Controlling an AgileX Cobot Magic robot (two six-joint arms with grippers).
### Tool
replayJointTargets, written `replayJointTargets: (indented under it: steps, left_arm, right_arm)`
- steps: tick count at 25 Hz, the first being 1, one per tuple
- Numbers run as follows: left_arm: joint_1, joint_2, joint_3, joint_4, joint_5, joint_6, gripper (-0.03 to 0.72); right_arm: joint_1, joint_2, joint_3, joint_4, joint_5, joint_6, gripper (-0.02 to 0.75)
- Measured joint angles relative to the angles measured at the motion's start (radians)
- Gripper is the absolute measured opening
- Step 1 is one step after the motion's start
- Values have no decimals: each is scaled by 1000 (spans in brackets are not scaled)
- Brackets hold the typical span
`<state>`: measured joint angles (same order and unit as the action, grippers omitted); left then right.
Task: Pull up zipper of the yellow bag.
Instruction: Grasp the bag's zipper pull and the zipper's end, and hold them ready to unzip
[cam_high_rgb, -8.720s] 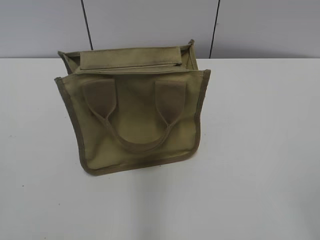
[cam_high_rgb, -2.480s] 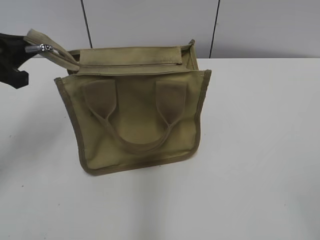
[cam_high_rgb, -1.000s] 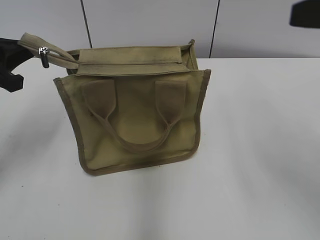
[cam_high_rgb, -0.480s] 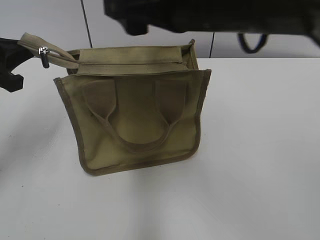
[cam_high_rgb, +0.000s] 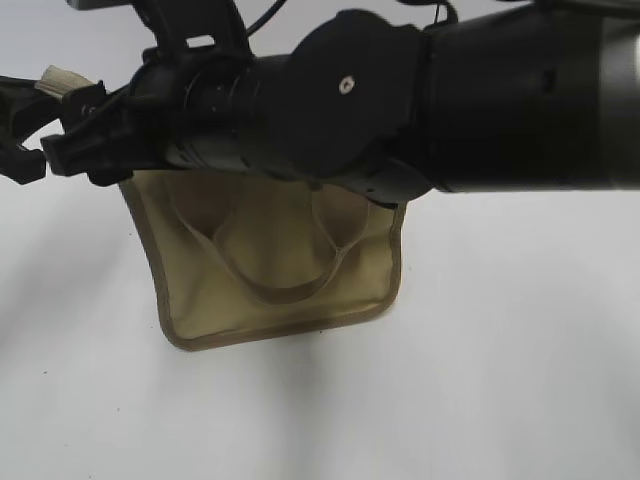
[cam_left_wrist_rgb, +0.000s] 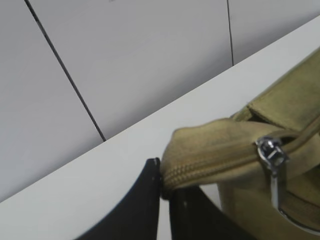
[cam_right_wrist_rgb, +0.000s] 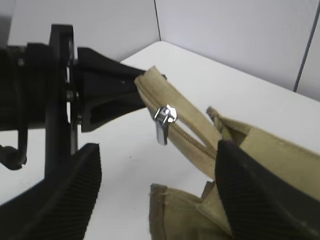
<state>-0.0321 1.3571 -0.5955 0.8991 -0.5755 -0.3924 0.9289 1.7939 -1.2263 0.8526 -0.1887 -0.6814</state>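
Note:
The yellow bag (cam_high_rgb: 285, 265) stands on the white table; only its lower front and one handle loop show in the exterior view. My left gripper (cam_left_wrist_rgb: 165, 182) is shut on the end of the zipper tape (cam_left_wrist_rgb: 210, 150), holding it out to the left of the bag, as the exterior view (cam_high_rgb: 30, 100) also shows. The silver pull tab (cam_left_wrist_rgb: 272, 162) hangs near that end. My right gripper (cam_right_wrist_rgb: 160, 192) is open, its jaws on either side just short of the pull tab (cam_right_wrist_rgb: 162, 124), not touching it. The bag's corner (cam_right_wrist_rgb: 200, 210) lies below.
My right arm (cam_high_rgb: 400, 100) reaches across from the right and hides the bag's top panel in the exterior view. The white table (cam_high_rgb: 500, 350) extends in front and to the right. A grey panelled wall (cam_left_wrist_rgb: 125, 60) stands behind the table.
My right arm has swung in from the upper right across the bag's top to its left end. The left gripper still holds the zipper end in the same place.

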Motion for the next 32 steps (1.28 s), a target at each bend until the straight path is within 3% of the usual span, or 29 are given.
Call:
replayJointTargets:
  steps: [9,21,32]
  left_arm:
    - [0,0,0,0,0,-9,8]
    - [0,0,0,1,0,-30,8]
    - [0,0,0,1,0,-30,8]
  right_arm:
    - [4,59,-25,122,6,-1,543]
    - [5,147,-94,140,-6,-4,409]
    - [5,215,-198,146,-40,-62,398]
